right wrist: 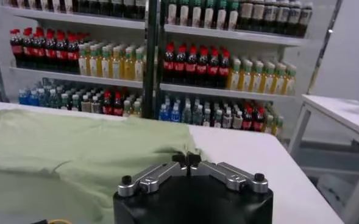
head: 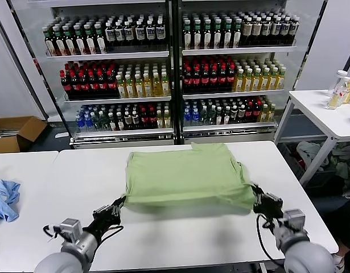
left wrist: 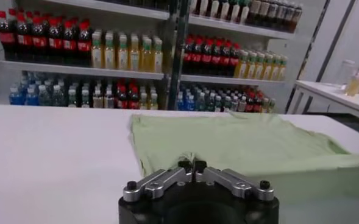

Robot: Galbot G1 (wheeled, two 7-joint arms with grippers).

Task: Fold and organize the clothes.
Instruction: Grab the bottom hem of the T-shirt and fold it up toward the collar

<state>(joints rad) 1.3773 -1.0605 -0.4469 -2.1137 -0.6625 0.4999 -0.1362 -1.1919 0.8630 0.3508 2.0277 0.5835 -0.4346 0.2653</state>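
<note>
On the white bench [head: 180, 239], the light green shirt [head: 186, 176] is spread flat at the middle, partly folded. Its near left corner is pinched by the clenched left hand [head: 119, 206], its near right corner by the clenched right hand [head: 258, 199]. A light blue garment [head: 4, 199] lies far left.

Shop: stocked drinks coolers [head: 175, 68]
</note>
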